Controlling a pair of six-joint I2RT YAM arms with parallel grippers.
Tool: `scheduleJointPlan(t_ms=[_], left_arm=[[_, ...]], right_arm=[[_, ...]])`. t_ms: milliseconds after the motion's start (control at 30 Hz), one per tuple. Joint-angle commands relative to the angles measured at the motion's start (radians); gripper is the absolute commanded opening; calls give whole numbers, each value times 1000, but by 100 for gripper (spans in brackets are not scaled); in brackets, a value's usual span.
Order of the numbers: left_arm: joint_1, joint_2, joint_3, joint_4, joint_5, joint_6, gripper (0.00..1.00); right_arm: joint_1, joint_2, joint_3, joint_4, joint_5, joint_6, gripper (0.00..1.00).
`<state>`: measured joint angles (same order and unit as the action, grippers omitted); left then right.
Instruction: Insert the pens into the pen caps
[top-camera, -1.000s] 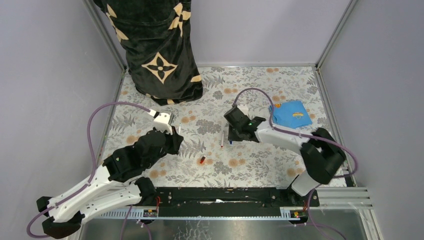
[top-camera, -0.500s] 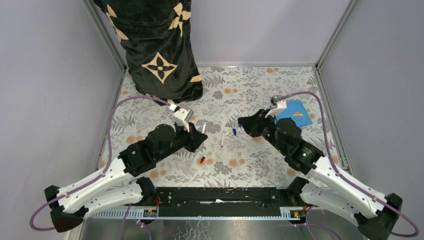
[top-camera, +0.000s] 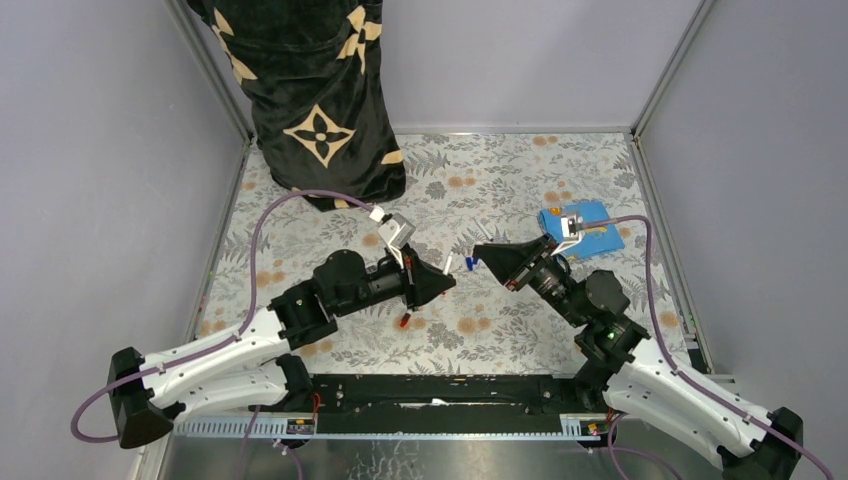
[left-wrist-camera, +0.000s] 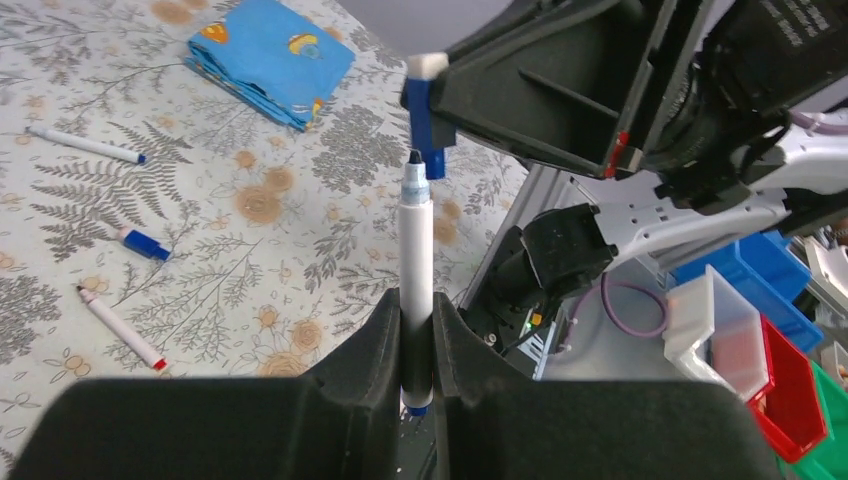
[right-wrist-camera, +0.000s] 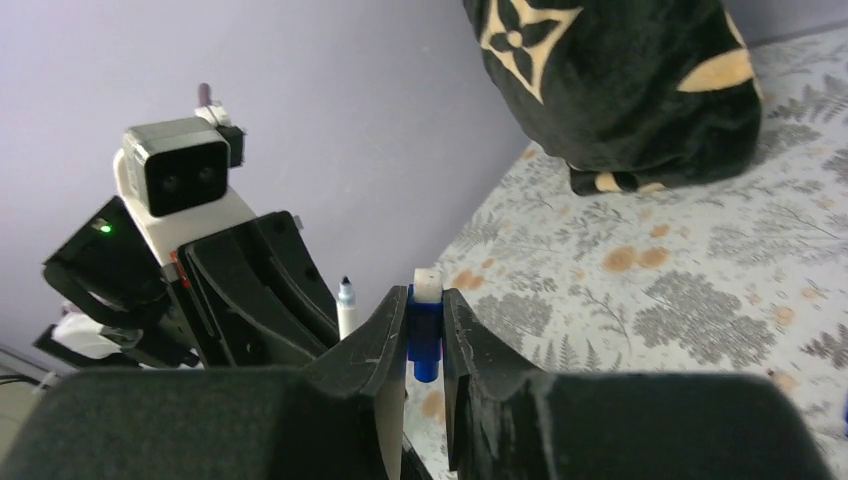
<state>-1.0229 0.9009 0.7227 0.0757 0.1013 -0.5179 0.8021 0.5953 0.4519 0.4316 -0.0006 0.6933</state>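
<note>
Holding one pen (left-wrist-camera: 416, 240) tip-outward, left gripper (left-wrist-camera: 417, 310) clamped on its barrel; right gripper (right-wrist-camera: 425, 300) pinched shut on a blue cap (right-wrist-camera: 425, 350), mouth facing that tip, just apart above the table (top-camera: 500, 180); not yet aligned for pressing together.

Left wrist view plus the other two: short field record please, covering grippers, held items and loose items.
left gripper: shut on white-barrelled marker pen
right gripper: shut on small blue plastic cap
pen tip vs cap: close, not inserted
loose on floral-patterned table: blue-tipped pen, red-tipped pen, second blue cap, red cap
also: blue folded cloth
</note>
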Motion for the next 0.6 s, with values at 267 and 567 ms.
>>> scheduleJointPlan(t_ms=[267, 567], left_arm=[[-9, -41, 24, 84, 48, 35, 0], [-9, -17, 23, 111, 112, 41, 0]], right_arm=[[-2, 84, 50, 453, -63, 19, 0], [-2, 124, 116, 427, -104, -29, 0]])
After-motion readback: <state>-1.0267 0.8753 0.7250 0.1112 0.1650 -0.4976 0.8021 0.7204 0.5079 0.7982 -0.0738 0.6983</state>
